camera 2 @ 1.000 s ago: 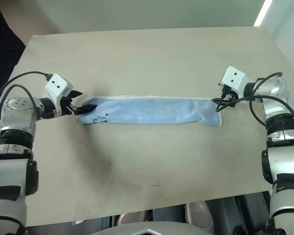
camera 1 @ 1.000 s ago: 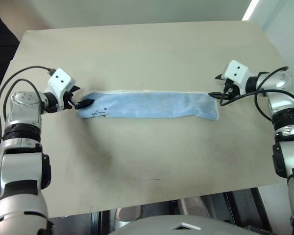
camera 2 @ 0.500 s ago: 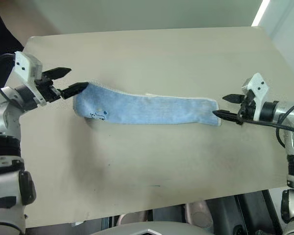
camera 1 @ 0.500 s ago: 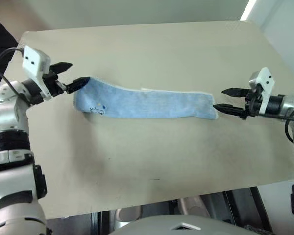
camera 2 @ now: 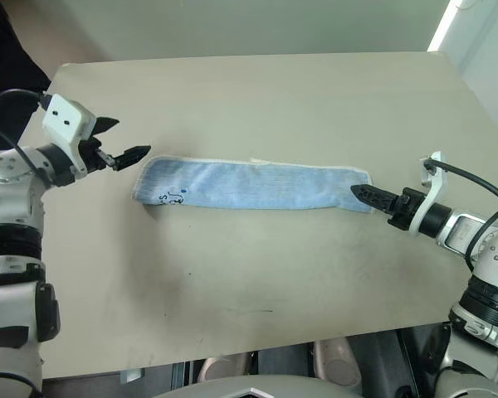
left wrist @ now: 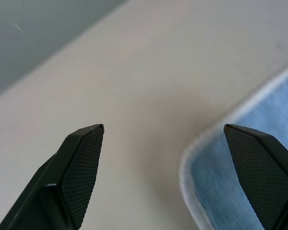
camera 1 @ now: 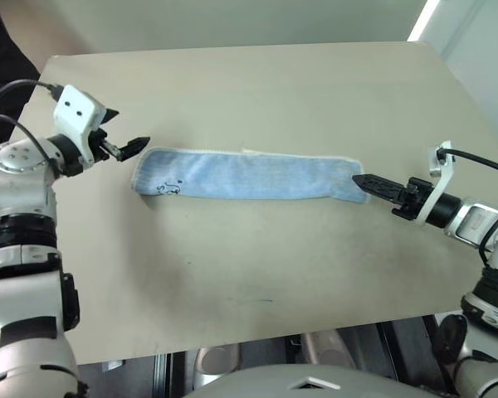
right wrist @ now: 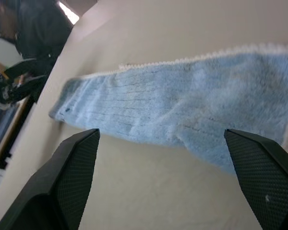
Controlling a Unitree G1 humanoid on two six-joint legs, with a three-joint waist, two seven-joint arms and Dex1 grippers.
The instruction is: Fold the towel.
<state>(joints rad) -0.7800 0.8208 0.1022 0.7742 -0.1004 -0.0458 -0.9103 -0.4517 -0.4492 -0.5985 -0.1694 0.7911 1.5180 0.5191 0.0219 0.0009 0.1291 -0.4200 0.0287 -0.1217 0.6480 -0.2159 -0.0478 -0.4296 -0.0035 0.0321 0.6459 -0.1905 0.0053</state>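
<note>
The towel [camera 1: 249, 176] is a light-blue cloth folded into a long narrow strip, lying flat across the middle of the table, with a tiny dark motif near its left end. My left gripper [camera 1: 123, 133] hovers just past that left end, open, with nothing between its fingers. In the left wrist view the towel's corner [left wrist: 211, 191] lies below the open left gripper [left wrist: 163, 129]. My right gripper [camera 1: 361, 180] points at the towel's right end, its tips at the edge. In the right wrist view the right gripper [right wrist: 161, 136] is open and the towel [right wrist: 182, 100] stretches away ahead.
The tan table [camera 1: 249, 274] has bare surface in front of and behind the towel; its front edge runs near me. A person in dark clothes [right wrist: 38, 28] is beyond the table's far left corner.
The towel's left corner, lifted half a second ago, now lies flat and apart from the left gripper. The right arm has drawn back toward me, and its wrist has rolled.
</note>
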